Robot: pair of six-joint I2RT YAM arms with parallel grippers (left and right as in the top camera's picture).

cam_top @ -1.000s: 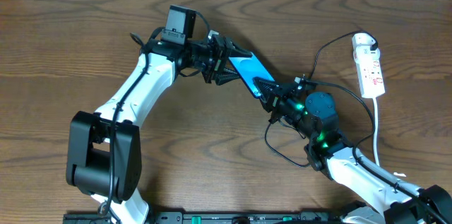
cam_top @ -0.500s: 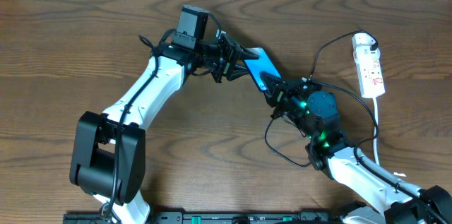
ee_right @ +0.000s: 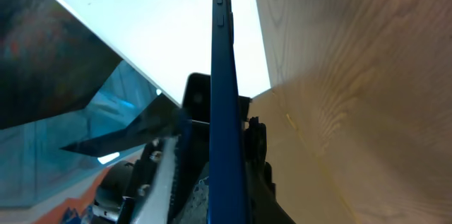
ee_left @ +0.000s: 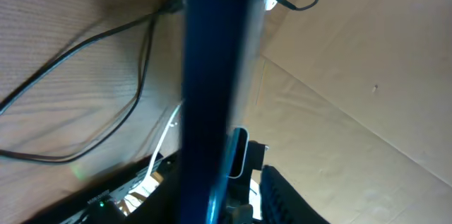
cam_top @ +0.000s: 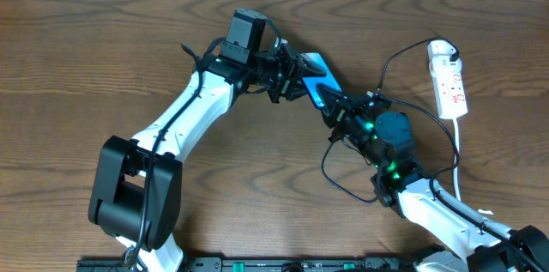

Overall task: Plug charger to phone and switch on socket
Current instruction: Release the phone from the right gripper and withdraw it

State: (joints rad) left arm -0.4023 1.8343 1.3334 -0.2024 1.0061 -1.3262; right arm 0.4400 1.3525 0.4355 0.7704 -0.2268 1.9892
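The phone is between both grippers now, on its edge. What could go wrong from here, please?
1. The phone stands on edge between the left gripper and the right gripper; if the arms move unevenly, it may twist or slip out.
2. The charger lies in loose loops beside the right arm and runs toward the socket; a move could snag it and drag the socket.
3. The plug tip is hidden, so its position cannot be checked.
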